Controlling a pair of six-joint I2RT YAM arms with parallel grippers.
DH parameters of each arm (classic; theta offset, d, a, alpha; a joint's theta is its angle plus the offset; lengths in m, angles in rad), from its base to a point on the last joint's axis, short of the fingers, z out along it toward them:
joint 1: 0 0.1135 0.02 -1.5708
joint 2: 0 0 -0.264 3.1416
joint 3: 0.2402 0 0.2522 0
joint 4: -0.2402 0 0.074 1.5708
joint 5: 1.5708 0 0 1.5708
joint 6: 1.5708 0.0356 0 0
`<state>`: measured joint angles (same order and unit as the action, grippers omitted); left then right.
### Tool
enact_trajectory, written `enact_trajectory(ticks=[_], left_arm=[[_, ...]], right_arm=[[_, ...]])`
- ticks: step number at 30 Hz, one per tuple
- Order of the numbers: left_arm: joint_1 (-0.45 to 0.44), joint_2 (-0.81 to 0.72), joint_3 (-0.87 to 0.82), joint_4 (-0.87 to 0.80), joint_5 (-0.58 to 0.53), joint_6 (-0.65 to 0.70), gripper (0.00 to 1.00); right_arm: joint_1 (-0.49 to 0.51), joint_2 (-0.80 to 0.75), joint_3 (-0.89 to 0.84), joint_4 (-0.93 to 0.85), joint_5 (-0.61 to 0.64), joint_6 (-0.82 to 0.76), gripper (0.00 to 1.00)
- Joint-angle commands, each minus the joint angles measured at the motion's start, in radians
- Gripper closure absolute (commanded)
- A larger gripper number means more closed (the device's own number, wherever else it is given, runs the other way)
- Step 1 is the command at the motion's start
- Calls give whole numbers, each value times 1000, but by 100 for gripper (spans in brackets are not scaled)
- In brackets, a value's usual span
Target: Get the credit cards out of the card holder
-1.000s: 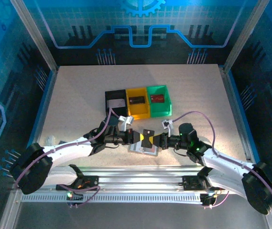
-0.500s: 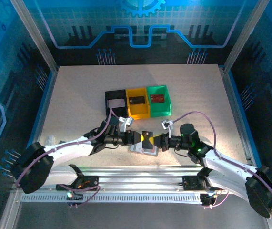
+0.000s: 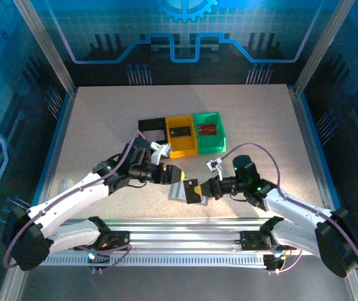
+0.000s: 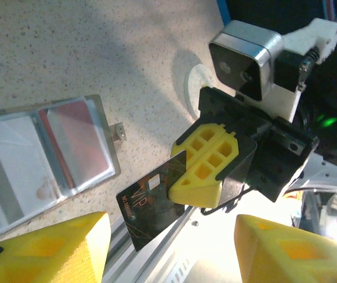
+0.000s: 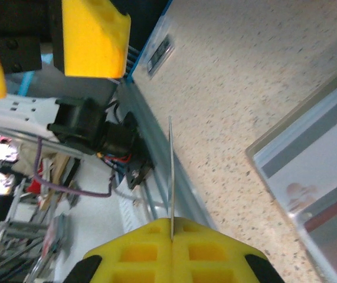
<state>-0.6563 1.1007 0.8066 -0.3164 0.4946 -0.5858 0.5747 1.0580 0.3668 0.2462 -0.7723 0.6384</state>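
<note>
- Tabletop (image 3: 103, 125) of pale speckled stone-look, closed in by blue-lit walls (image 3: 72, 31) printed with circuit patterns and by metal corner posts.
- Three bins stand in a touching row near the table's middle: a black bin (image 3: 142, 125) with a pale card (image 3: 155, 135) in it, a yellow bin (image 3: 169, 143) with a dark card (image 3: 180, 132), and a green bin (image 3: 221, 135) with a red card (image 3: 207, 130).
- The card holder (image 3: 177, 190) lies opened flat near the table's front edge. In the left wrist view one clear sleeve shows a red credit card (image 4: 79, 141) and the other a pale credit card (image 4: 9, 159).
- The right gripper (image 3: 205, 188) is clamped on a dark credit card (image 3: 193, 191), held above the holder.
- The left gripper (image 3: 177, 174) hangs just behind the holder, fingers spread wide with nothing between them.
</note>
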Motion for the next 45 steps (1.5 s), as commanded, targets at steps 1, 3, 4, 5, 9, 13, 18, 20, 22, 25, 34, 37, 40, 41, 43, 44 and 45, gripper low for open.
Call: enact_trajectory(ticks=[1,3,4,5,9,13,18,20,22,25,34,37,40,41,43,44,45], left_arm=[[10,45,84,-249,13,134,42],[9,85,134,-327,15,192,42],[9,102,151,-354,17,218,42],[10,122,169,-384,14,246,42],[9,187,199,-396,60,277,43],[9,223,219,-374,92,284,44],[8,268,238,-361,189,305,47],[7,275,229,-348,226,308,48],[6,277,213,-326,260,307,49],[0,282,196,-308,302,305,52],[-24,312,181,-311,322,336,63],[-29,319,183,-314,325,340,67],[-34,320,182,-314,331,345,70],[-36,318,181,-315,333,346,71],[-39,317,181,-313,338,348,75],[-40,315,180,-313,340,348,78],[-40,314,178,-313,341,348,80]], right_arm=[[-5,27,34,16,-117,-14,100],[-2,32,40,14,-129,-21,100],[-1,33,43,11,-133,-22,100],[1,31,45,11,-135,-25,100],[15,35,50,13,-146,-32,100],[30,52,54,17,-155,-37,100],[44,58,59,15,-157,-43,100],[46,59,59,16,-159,-43,100],[47,58,60,17,-160,-43,100],[53,60,58,17,-166,-42,100],[65,74,58,66,-198,-22,100],[70,76,58,73,-203,-19,100],[73,77,60,74,-205,-17,100],[73,76,60,74,-204,-16,100],[74,79,60,74,-205,-16,100],[73,78,60,74,-203,-16,100],[73,79,62,72,-200,-17,100]])
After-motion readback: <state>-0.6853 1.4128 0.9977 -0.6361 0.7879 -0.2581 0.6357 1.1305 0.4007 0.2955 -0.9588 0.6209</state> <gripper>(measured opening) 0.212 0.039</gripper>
